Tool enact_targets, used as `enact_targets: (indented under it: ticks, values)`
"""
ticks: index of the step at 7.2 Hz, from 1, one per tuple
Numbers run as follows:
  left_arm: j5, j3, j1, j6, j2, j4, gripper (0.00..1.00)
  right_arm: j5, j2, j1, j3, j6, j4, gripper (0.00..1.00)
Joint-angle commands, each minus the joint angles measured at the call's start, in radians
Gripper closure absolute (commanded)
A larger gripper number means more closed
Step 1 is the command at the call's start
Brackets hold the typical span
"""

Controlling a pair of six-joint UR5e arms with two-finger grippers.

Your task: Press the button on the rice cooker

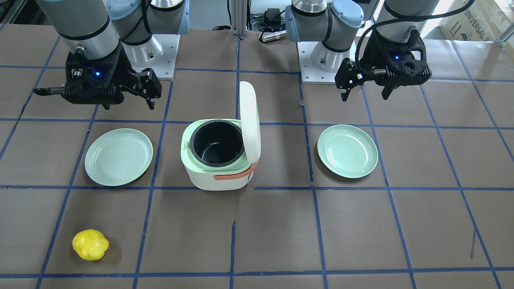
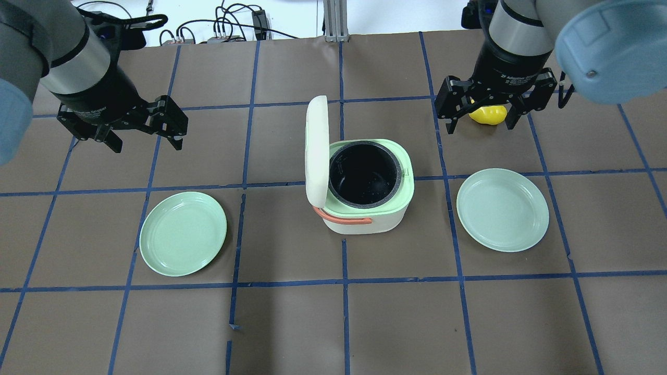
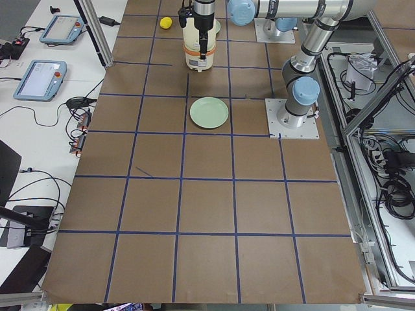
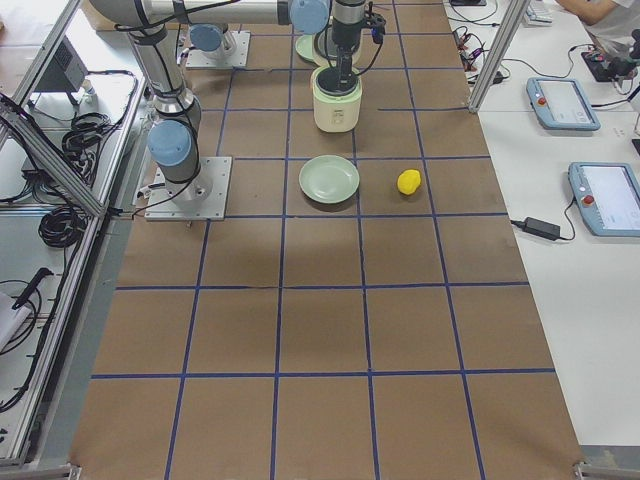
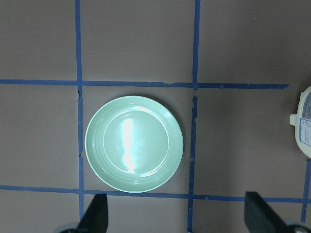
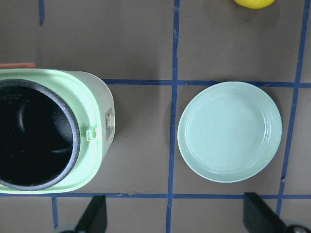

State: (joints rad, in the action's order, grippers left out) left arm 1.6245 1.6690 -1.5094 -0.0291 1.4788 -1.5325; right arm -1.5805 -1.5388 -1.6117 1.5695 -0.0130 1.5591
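Yellow lump (image 6: 255, 3) half beyond top edge; rice cooker (image 6: 95, 155) beyond left.

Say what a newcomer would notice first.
The white rice cooker stands at the table's centre, lid open over an empty black pot. A left plate and a right plate, both pale green, flank it; a bright yellow lump sits alone beyond the right one.

Front, overhead opposed, steeply down; sides far, along table (image 1: 265, 241); wrists close, straight down; all share rice cooker (image 1: 217, 176).
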Motion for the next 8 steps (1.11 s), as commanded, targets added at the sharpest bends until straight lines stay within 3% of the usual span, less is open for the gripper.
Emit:
enact_targets:
  ticks: [1, 8]
  values:
    - [0.000, 0.000, 0.000, 0.000, 0.000, 0.000, 0.00, 0.007, 0.002, 0.003, 0.007, -0.002, 0.001, 0.00]
    - [0.000, 0.000, 0.000, 0.000, 0.000, 0.000, 0.00, 0.030, 0.003, 0.009, 0.009, -0.004, 0.021, 0.00]
